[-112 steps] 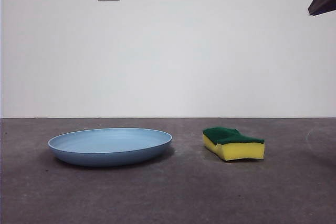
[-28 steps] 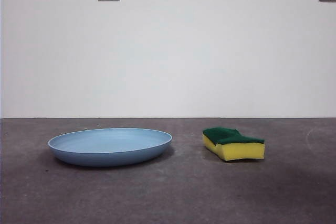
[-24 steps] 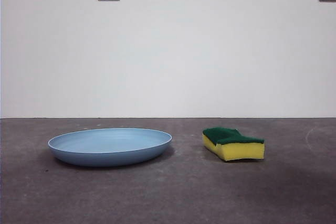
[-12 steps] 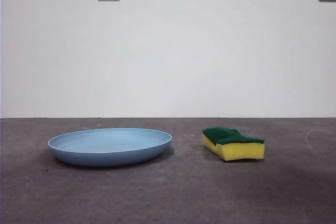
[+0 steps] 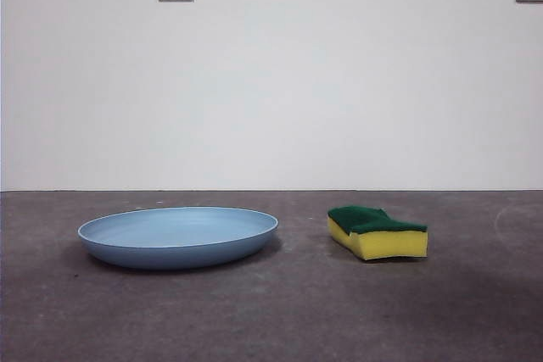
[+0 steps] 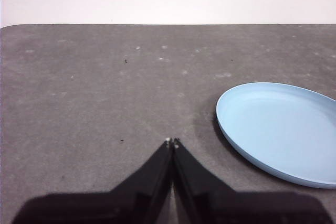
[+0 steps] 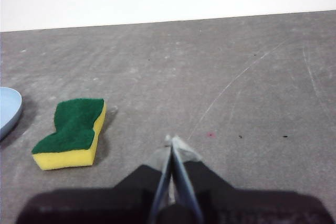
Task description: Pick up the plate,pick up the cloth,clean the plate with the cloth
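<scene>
No readable writing shows on the plate [image 5: 178,237], which lies left on the grey counter [image 5: 280,320], or on the cloth [image 5: 377,232], lying green side up well apart to its right. The left end effector [image 6: 171,141], jaws closed and empty, hovers near the plate's rim. The right end effector [image 7: 171,140], also closed and empty, hovers near the cloth, touching nothing.

Plate [image 5: 178,236]: light blue, round, wide and shallow, smooth plain rim, empty, lying flat and right way up on the table in front of me. Cloth [image 5: 377,231] is really a thick yellow sponge block with wavy sides, dark green scouring layer facing up, flat on the table. The two lie near each other, not touching.
</scene>
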